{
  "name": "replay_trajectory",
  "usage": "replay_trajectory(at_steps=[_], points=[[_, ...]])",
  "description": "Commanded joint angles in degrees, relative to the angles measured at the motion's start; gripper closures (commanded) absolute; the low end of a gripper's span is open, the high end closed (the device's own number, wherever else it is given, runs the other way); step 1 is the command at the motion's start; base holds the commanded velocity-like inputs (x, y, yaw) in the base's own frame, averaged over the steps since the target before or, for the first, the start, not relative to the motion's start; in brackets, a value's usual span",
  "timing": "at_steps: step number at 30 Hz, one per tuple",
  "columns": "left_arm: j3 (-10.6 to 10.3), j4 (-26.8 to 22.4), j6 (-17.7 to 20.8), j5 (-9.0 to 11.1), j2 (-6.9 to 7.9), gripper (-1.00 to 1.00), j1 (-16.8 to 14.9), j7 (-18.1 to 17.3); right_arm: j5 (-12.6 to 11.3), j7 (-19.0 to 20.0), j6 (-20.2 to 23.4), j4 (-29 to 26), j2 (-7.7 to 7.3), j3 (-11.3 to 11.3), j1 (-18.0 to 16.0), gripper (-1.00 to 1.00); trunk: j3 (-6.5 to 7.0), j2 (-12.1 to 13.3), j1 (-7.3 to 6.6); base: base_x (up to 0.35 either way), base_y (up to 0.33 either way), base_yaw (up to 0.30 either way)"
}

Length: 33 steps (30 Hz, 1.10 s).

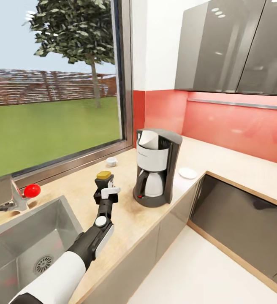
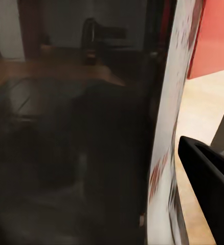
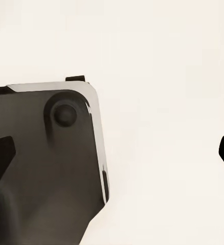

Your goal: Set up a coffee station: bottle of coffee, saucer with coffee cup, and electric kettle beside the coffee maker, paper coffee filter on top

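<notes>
In the head view the left arm reaches forward over the countertop (image 1: pixel 126 223), and the left gripper (image 1: pixel 103 188) is clamped around the jar (image 1: pixel 103 179), whose yellow lid shows just above the fingers. The jar is upright, over the worktop between the sink (image 1: pixel 24 236) and the coffee maker (image 1: pixel 156 166), near the machine but apart from it; whether its base touches the surface cannot be told. In the left wrist view the dark glass of the jar (image 2: pixel 81 153) lies directly against the camera, with one black finger (image 2: pixel 209 178) beside it. The coffee maker stands on the countertop by the window, and a white paper filter (image 1: pixel 148 139) sits in its open top. The saucer (image 1: pixel 187 172) lies flat on the counter just beyond the machine toward the corner. The cup (image 1: pixel 112 161) stands near the window sill, well apart from the saucer. A tap with a red knob (image 1: pixel 32 190) stands behind the sink. In the right wrist view the right gripper (image 3: pixel 117 153) has its two dark fingertips spread wide at opposite edges, holding nothing, over a pale floor (image 3: pixel 163 76) and a dark base part (image 3: pixel 45 163).
</notes>
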Motion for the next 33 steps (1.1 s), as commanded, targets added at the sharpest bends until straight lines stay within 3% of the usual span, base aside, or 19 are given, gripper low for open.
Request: replay_trajectory(at_steps=[1, 13, 33], points=[[-0.4, 0.0, -0.3, 0.5, 0.04, 1.0, -0.1, 0.5, 0.6, 0.0, -0.2, 0.0, 0.03, -0.4, 0.0, -1.0, -0.12, -0.1, 0.04, 0.059, -0.158, 0.022], [-0.2, 0.0, -0.2, 0.4, 0.12, 1.0, 0.0, 0.5, 0.6, 0.0, -0.2, 0.0, 0.11, -0.4, 0.0, -1.0, -0.39, -0.1, 0.04, 0.055, -0.24, 0.072], [-0.2, 4.2, -2.0, 0.2, 0.22, 1.0, 0.0, 0.5, 0.7, 0.0, -0.1, 0.0, -0.06, -0.3, 0.0, -1.0, -0.42, -0.1, 0.04, 0.079, -0.006, 0.004]])
